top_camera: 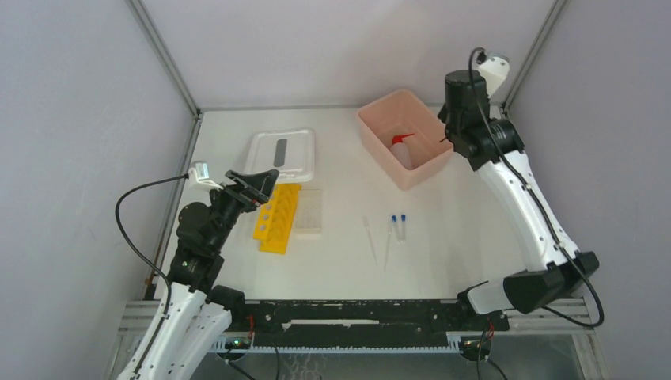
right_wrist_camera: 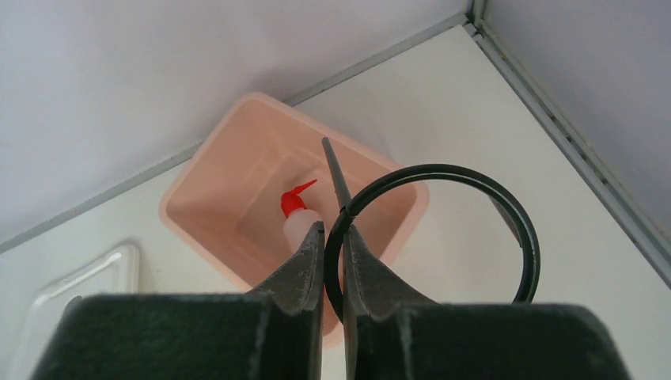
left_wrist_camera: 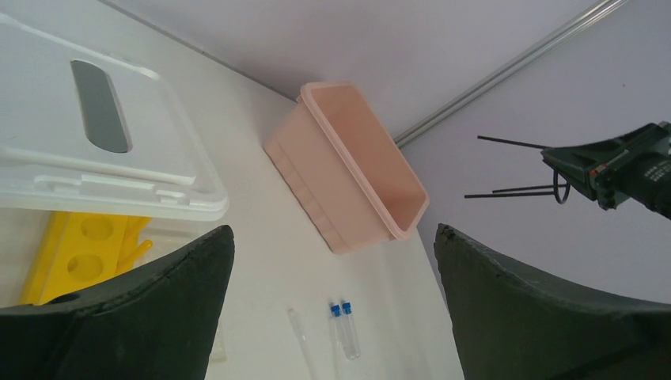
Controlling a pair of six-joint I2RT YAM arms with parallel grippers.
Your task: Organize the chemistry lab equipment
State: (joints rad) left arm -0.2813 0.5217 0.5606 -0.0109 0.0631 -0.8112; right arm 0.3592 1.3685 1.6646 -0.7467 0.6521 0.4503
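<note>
The red-nozzled squeeze bottle [top_camera: 402,149] [right_wrist_camera: 297,218] lies inside the pink tub [top_camera: 372,127]. My right gripper [top_camera: 453,131] [right_wrist_camera: 332,226] hovers over the tub's right rim, shut on a thin black ring [right_wrist_camera: 530,245] with three straight legs. The yellow tube rack [top_camera: 278,218] [left_wrist_camera: 79,245] lies left of centre with the clear grid rack [top_camera: 310,210] beside it. Two blue-capped tubes [top_camera: 398,226] [left_wrist_camera: 345,324] and two thin droppers [top_camera: 369,237] [left_wrist_camera: 299,332] lie mid-table. My left gripper [top_camera: 253,184] [left_wrist_camera: 332,229] hangs open above the yellow rack's far end, holding nothing.
The white lid [top_camera: 283,154] [left_wrist_camera: 95,158] with its grey slot lies flat behind the yellow rack. Grey walls close the table on the left, back and right. The pink tub [left_wrist_camera: 348,182] [right_wrist_camera: 190,190] stands at the back right.
</note>
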